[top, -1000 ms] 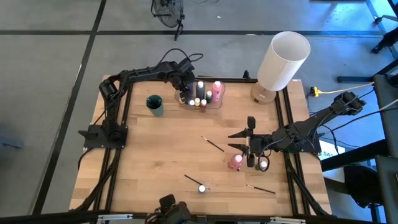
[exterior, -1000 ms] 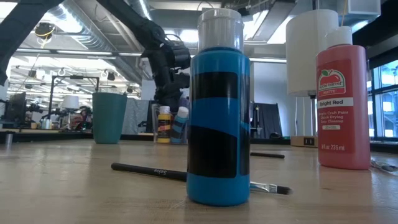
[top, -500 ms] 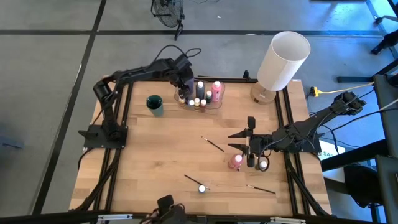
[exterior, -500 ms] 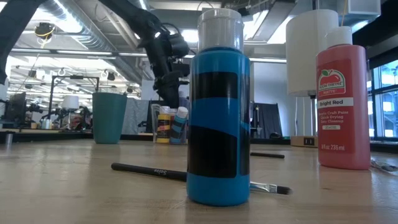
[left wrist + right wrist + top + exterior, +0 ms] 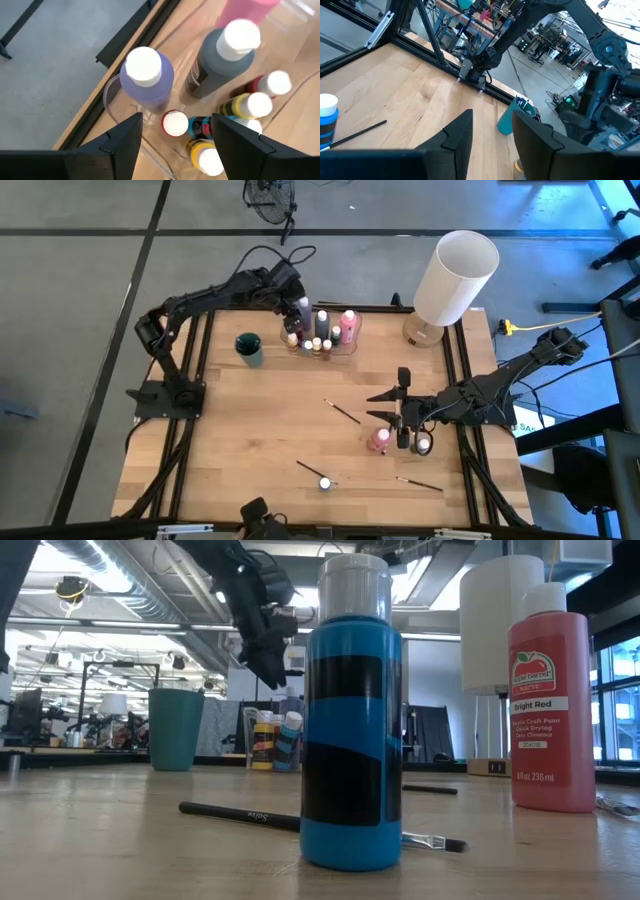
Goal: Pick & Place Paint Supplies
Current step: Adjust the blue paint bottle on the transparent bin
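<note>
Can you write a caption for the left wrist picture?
Open left gripper hovers empty above paint bottles standing in the clear container.

Your desk (image 5: 250, 420) has open room through its middle and left edge. Bottles crowd the clear container (image 5: 330, 332) at the far edge, beside the teal cup (image 5: 249, 348); the white cylinder (image 5: 455, 277) blocks the far right corner.

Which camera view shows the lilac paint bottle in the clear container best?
The left wrist view: the lilac bottle is near and seen whole from above, white cap included. The high view shows it only small, beside the left gripper. The low and right wrist views do not show it clearly.
</note>
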Robot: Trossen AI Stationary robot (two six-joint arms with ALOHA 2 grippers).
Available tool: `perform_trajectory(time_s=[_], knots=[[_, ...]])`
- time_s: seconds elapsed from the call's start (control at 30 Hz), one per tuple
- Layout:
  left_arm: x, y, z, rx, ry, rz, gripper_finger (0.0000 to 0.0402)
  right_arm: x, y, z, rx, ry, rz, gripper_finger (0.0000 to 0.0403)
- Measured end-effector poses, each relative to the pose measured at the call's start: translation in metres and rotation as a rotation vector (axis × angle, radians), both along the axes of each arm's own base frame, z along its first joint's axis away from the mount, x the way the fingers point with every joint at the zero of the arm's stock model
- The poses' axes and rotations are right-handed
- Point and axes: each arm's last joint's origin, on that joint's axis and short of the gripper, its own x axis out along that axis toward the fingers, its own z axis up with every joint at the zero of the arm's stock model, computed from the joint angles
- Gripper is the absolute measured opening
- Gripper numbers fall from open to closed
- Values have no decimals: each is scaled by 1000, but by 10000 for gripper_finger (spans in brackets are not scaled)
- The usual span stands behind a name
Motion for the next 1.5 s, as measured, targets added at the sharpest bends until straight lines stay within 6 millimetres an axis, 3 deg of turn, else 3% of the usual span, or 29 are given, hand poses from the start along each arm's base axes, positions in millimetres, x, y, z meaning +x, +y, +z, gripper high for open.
perform_trajectory(time_s=[0.23, 0.63, 1.03, 1.2, 1.5], knots=[[-2, -16, 18, -2, -58, 20, 227, 0, 0, 0, 0, 0, 0, 140], [18, -50, 19, -24, -66, -137, 226, 0, 0, 0, 1, -2, 0, 140], [40, -109, 18, 285, 163, -266, 226, 0, 0, 0, 2, -3, 0, 140], [44, -113, 14, 258, 156, -312, 226, 0, 0, 1, 6, -10, 0, 140], [50, -98, -4, 210, 192, -225, 226, 0, 0, 2, 13, -22, 1, 140]])
